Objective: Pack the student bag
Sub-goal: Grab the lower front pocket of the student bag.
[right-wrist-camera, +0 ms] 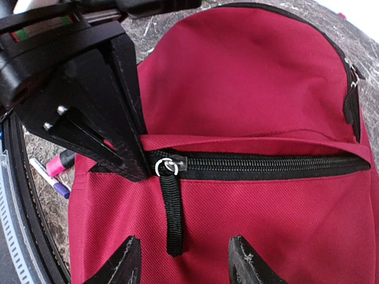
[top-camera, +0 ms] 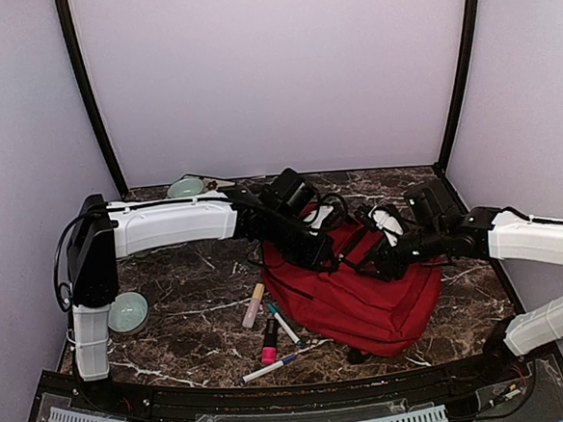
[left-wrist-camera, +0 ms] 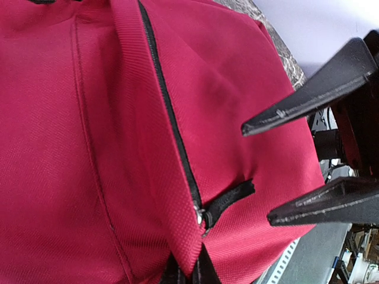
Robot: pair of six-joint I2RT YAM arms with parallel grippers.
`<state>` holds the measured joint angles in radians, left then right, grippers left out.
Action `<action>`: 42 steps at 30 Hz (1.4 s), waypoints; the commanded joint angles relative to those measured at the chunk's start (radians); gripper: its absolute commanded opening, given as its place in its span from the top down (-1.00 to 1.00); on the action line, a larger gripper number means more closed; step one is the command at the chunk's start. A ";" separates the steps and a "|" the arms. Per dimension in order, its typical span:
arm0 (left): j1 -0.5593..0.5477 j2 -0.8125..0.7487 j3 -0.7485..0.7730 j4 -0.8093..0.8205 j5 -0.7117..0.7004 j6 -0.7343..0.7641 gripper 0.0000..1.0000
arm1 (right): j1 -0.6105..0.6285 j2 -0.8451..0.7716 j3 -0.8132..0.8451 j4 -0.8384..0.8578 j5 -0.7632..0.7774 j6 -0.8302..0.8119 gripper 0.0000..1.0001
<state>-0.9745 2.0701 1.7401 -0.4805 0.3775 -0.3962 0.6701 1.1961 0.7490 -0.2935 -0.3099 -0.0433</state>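
Left end effector [right-wrist-camera: 131,168] clenched on student bag [top-camera: 366,306] fabric beside zip pull [right-wrist-camera: 172,219]; bag lies centre-right on worktop [top-camera: 191,295]. Right end effector [right-wrist-camera: 185,257] released, straddling the pull. Step, likely: opening front pocket [right-wrist-camera: 266,225]. Next: pinch pull, draw along pocket mouth.

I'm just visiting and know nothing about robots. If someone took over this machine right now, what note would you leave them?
Left gripper: shut on the large red fabric backpack, pinching cloth beside the front-pocket zip's end.
Right gripper: open, straddling the black webbing zip pull, not gripping it.
Backpack lies mid-table, zip closed; loose pens and markers lie on the dark marble tabletop to its left.
Done: bag pinned. Left: probably unzip, load the pens, zip up.
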 commanded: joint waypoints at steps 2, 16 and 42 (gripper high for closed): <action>0.014 0.008 0.048 0.013 -0.011 0.017 1.00 | 0.008 0.029 -0.014 0.122 -0.007 0.013 0.01; 0.024 0.012 0.057 0.036 0.028 -0.001 1.00 | 0.008 0.123 -0.015 0.195 -0.051 -0.001 0.40; 0.028 0.004 0.034 0.027 0.025 -0.025 1.00 | -0.012 0.076 0.033 0.155 0.194 0.219 1.00</action>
<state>-0.9531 2.0968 1.7653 -0.4473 0.4061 -0.4122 0.6746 1.2831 0.7418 -0.1341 -0.2489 0.0902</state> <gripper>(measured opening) 0.034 0.011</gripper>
